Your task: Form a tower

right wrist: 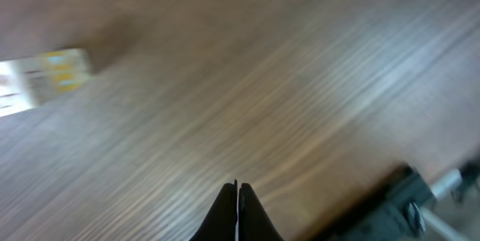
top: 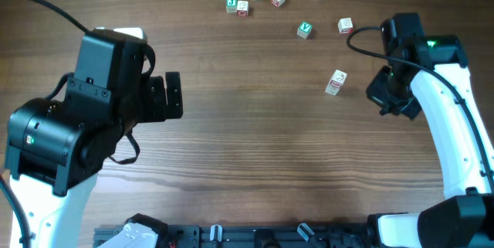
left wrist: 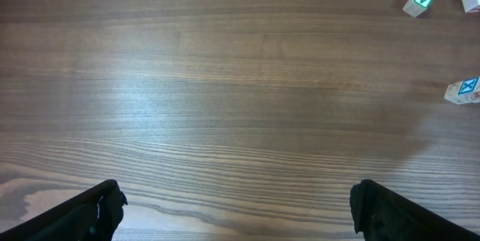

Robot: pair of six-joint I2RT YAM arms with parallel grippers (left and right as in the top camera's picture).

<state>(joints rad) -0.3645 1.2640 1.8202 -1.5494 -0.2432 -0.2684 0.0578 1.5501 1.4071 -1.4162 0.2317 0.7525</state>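
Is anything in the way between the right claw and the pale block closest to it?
No, nothing visible stands in the way. Only bare wooden table lies between the shut right gripper and the pale block, which sits apart from it.

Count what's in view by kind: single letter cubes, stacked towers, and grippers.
Single letter cubes: 11
Two-cube tower: 1
Grippers: 2 (left gripper, right gripper)
Total: 14
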